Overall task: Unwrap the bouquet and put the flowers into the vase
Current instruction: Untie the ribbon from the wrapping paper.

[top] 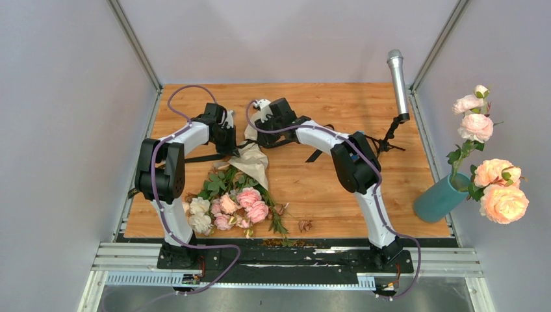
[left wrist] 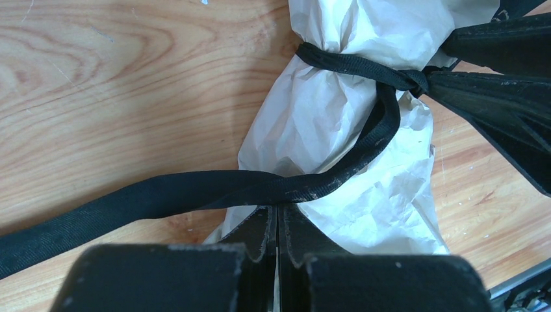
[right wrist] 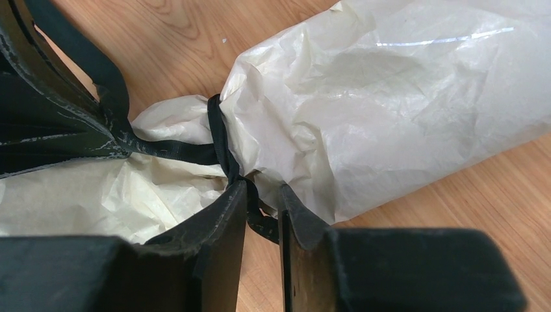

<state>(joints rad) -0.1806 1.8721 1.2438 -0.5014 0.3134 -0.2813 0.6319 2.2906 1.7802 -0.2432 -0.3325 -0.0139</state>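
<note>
Pressing my left claw (left wrist: 277, 220) fully together, I have its tips right at the black ribbon (left wrist: 162, 198), which crosses flat in front of them. Whether a fold of it is nipped between my fingers I cannot tell. From there one end of the ribbon trails off to the left over the wooden table (left wrist: 97, 78). The other climbs across the crinkled paper (left wrist: 312, 123) to the knot (left wrist: 416, 79), where the band cinches the wrap into a narrow neck. My right claw (right wrist: 263, 192) comes at that same knot from the other side. Its fingers stand a little apart, and a strand of ribbon from the knot runs down through the gap between them.

The bouquet (top: 242, 182) lies flat on the table between my two arms, tied, its wrapped stem end pointing away from my bases and both claws meeting there. The flowers (top: 237, 205), pink and cream heads with green leaves, spill out of the paper toward the near edge. A few dried bits (top: 304, 225) lie on the wood beside them. The vase (top: 436, 200) is well apart from all this, at the table's right edge, leaning, with large peach roses (top: 503, 201) and paler pink ones (top: 474, 123) in it. A silver microphone (top: 397, 73) stands behind it at the far right.
</note>
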